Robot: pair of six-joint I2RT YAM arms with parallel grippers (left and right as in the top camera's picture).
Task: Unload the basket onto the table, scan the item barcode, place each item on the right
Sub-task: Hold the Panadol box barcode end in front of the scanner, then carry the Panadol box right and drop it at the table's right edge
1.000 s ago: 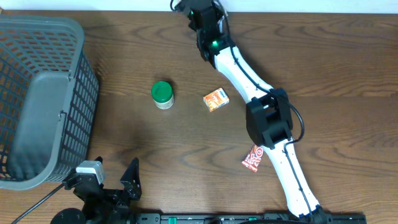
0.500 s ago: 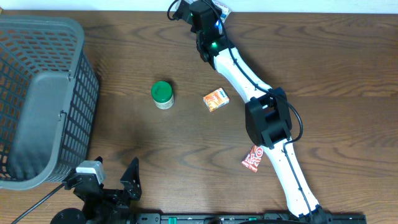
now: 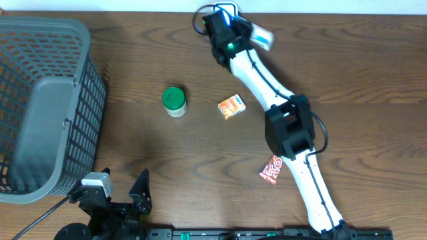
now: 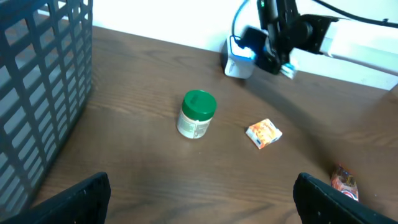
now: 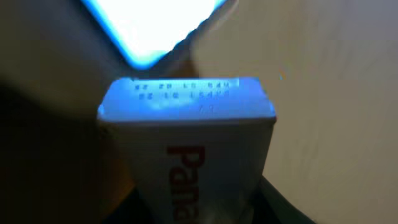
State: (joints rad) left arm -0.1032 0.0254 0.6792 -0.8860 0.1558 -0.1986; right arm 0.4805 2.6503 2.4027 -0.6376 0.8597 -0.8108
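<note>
1. At the far edge of the table (image 3: pixel 133 60), I see the right gripper (image 3: pixel 245 30) reached out over the wood, with a small blue-lit scanner (image 4: pixel 239 53) standing against the wall just beside it.
2. Around mid-table sit a green-lidded jar (image 3: pixel 173 101) and, to its right, an orange carton (image 3: pixel 232 107), apart from each other and well clear of the right gripper. The right arm passes just beside the carton.
3. A red packet (image 3: pixel 271 170) lies on the near side, partly tucked under the right arm.
4. A grey basket (image 3: pixel 40 100) fills the left end of the table, its wall near my left wrist camera's view.
5. Open wood runs between the basket and the jar, and across the right side of the table.
6. The right gripper's jaws are pinched on a white box (image 3: pixel 263 39). It is held off the table next to the scanner. In the right wrist view its end face carries printed digits, red lettering runs down one side, and a blue-white glow sits above it.
7. The left gripper (image 4: pixel 202 186) hangs at the near edge with its jaws spread wide, holding and touching nothing.
</note>
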